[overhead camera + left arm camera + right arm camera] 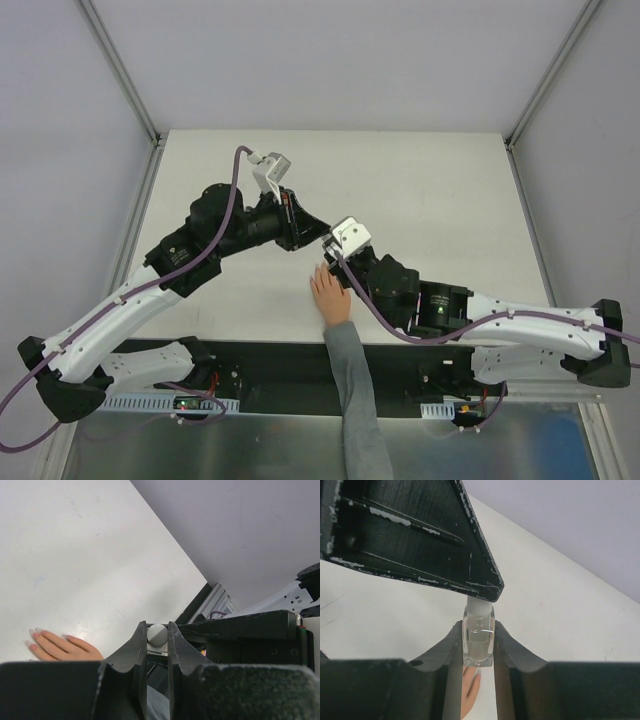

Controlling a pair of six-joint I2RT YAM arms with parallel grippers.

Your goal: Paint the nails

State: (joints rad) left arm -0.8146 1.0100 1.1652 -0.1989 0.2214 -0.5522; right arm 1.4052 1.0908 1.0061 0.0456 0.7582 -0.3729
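A pale hand (330,295) with a grey sleeve lies flat on the white table (450,190), fingers together and pointing away. Its nails (32,632) show as small pinkish tips in the left wrist view. High above the fingertips my right gripper (478,632) is shut on a small clear bottle (478,641). My left gripper (157,631) is shut on the bottle's white round cap (157,634). The two grippers meet over the table (328,243). Part of the hand (470,692) shows below the bottle.
The grey sleeve (352,400) crosses the black base strip (270,365) between the two arm bases. Metal frame posts (120,70) and white walls stand on both sides and behind the table.
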